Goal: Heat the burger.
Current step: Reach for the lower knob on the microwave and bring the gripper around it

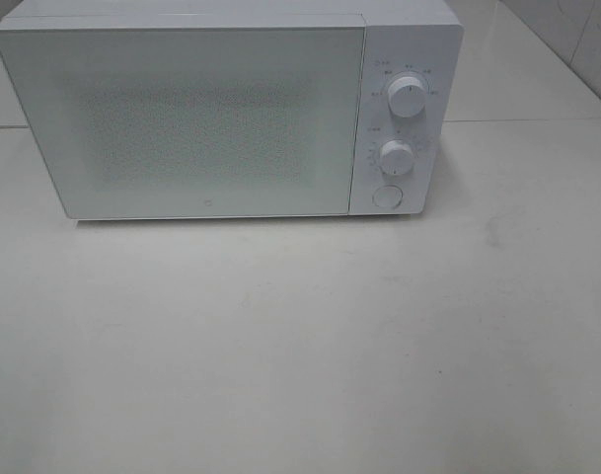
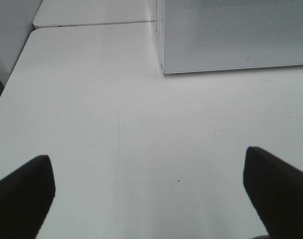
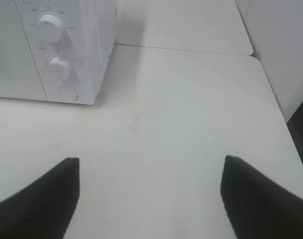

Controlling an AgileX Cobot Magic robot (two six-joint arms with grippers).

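The burger is out of view in every frame. A white microwave (image 1: 231, 114) stands at the back of the white table (image 1: 300, 346) with its door shut; two dials (image 1: 407, 97) and a round button (image 1: 387, 196) sit on its right panel. No arm shows in the exterior high view. My left gripper (image 2: 149, 191) hangs open over bare table, in front of the microwave's left front corner (image 2: 163, 69). Over bare table too, my right gripper (image 3: 151, 194) is open, in front of the microwave's control panel (image 3: 59, 55). Nothing lies between either pair of fingers.
A seam to a second white table (image 1: 527, 89) runs behind and to the right of the microwave. The table's left edge (image 2: 12, 84) shows in the left wrist view and its right edge (image 3: 278, 109) in the right wrist view.
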